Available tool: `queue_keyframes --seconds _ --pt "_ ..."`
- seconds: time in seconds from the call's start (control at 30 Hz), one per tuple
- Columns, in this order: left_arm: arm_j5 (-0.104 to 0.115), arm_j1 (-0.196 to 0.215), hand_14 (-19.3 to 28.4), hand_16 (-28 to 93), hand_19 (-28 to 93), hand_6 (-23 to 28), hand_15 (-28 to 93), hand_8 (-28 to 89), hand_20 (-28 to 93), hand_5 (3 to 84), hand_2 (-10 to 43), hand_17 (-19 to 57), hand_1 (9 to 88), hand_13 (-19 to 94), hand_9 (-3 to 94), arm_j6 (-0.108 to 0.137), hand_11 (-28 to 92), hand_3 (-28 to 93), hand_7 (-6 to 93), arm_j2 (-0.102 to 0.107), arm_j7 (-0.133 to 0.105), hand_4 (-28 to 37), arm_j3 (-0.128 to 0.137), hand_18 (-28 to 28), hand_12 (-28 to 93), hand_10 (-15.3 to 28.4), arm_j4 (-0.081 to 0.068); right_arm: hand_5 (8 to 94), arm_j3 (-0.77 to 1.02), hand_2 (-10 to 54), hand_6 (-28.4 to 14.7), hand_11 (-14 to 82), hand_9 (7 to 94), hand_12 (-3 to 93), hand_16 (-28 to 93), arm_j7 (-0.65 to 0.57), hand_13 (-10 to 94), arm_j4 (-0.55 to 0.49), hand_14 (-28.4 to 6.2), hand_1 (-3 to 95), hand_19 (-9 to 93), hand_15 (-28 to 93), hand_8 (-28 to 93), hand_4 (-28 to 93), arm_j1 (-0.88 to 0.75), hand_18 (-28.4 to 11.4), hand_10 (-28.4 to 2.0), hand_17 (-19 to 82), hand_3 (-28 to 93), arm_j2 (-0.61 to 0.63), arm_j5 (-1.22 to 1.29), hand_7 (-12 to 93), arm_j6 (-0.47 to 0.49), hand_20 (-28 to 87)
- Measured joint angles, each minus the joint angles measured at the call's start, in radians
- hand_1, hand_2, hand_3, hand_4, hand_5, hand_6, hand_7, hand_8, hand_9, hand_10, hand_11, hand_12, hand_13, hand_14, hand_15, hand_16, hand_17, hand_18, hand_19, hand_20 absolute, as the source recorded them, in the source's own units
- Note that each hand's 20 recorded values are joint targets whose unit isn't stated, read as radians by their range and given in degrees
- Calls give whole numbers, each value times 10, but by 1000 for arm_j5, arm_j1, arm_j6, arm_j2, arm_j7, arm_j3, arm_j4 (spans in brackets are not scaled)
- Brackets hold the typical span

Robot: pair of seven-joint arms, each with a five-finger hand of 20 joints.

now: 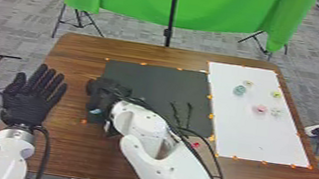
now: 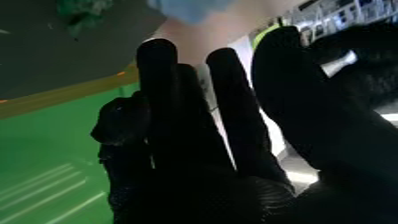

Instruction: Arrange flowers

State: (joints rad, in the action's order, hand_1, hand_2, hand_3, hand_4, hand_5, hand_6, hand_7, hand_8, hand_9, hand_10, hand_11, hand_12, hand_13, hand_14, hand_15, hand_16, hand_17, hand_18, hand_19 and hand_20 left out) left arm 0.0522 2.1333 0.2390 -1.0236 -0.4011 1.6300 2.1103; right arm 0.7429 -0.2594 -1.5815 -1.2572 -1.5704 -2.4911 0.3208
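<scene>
Black left hand [image 1: 30, 102] has its fingers apart; I cannot tell if the right hand [image 1: 106, 95] grips. Small flowers [image 1: 260, 109] lie at the right.

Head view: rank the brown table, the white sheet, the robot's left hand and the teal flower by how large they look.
1. Brown table
2. White sheet
3. Left hand
4. Teal flower, by far the smallest
</scene>
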Motion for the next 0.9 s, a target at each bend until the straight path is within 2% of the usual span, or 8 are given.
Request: queue_keyframes --seconds 0.13,0.23,0.33,0.43,0.63,0.77,0.83,0.9 --pt "1 5 157 -82 356 98 316 -107 107 466 191 -69 260 298 404 -3 200 763 129 -28 19 -283 23 128 68 146 0 340 17 -95 -37 172 359 143 139 -53 423 -99 -173 381 932 728 -142 -283 -18 -220 -218 314 867 41 177 164 -41 519" --pt "-1 19 157 -82 356 97 316 -107 107 466 191 -69 260 298 405 -7 200 762 129 -51 33 -283 41 128 68 145 3 355 64 -95 -50 170 367 141 130 -75 418 -208 -174 377 932 716 -137 -283 -63 -221 -219 308 864 94 313 153 -149 510" --pt "-1 39 157 -82 357 97 315 -107 108 465 191 -69 259 299 405 -12 198 762 128 -61 35 -283 47 128 68 145 7 387 144 -95 -64 175 388 142 128 -75 414 -311 -177 376 925 709 -132 -283 -120 -220 -215 299 864 158 321 146 -224 486" --pt "-1 57 159 -79 372 97 323 -108 117 465 191 -68 260 305 405 -19 198 761 129 -64 33 -283 47 132 68 145 12 414 261 -95 -65 185 427 143 134 -82 416 -377 -176 386 925 715 -129 -282 -172 -221 -207 294 859 231 285 141 -226 473" --pt "-1 84 159 -80 372 97 328 -107 118 465 191 -66 260 307 406 -25 198 760 129 -69 16 -283 61 133 69 145 25 508 493 -95 -57 173 467 136 127 -188 372 -370 -180 398 881 677 -133 -282 -256 -217 -195 262 861 402 234 154 -225 446" --pt "2 102 157 -81 369 96 327 -107 117 465 191 -66 260 307 406 -27 199 761 128 -72 -3 -283 74 132 69 146 35 498 622 -95 -54 150 417 126 88 -282 309 -338 -181 402 760 492 -143 -282 -319 -210 -186 203 878 508 230 164 -241 366" --pt "12 106 157 -81 367 96 327 -107 117 465 191 -66 260 308 407 -31 199 760 128 -75 -10 -283 77 133 69 146 36 496 675 -95 -52 145 407 121 88 -309 301 -325 -180 405 743 447 -144 -283 -353 -207 -183 195 882 549 229 167 -260 347" --pt "38 109 156 -81 367 96 327 -107 117 465 191 -66 260 309 407 -36 198 761 128 -77 -14 -283 79 132 69 146 37 494 706 -95 -49 145 409 120 95 -319 317 -308 -174 418 756 436 -146 -283 -377 -208 -177 207 881 581 224 170 -293 347"
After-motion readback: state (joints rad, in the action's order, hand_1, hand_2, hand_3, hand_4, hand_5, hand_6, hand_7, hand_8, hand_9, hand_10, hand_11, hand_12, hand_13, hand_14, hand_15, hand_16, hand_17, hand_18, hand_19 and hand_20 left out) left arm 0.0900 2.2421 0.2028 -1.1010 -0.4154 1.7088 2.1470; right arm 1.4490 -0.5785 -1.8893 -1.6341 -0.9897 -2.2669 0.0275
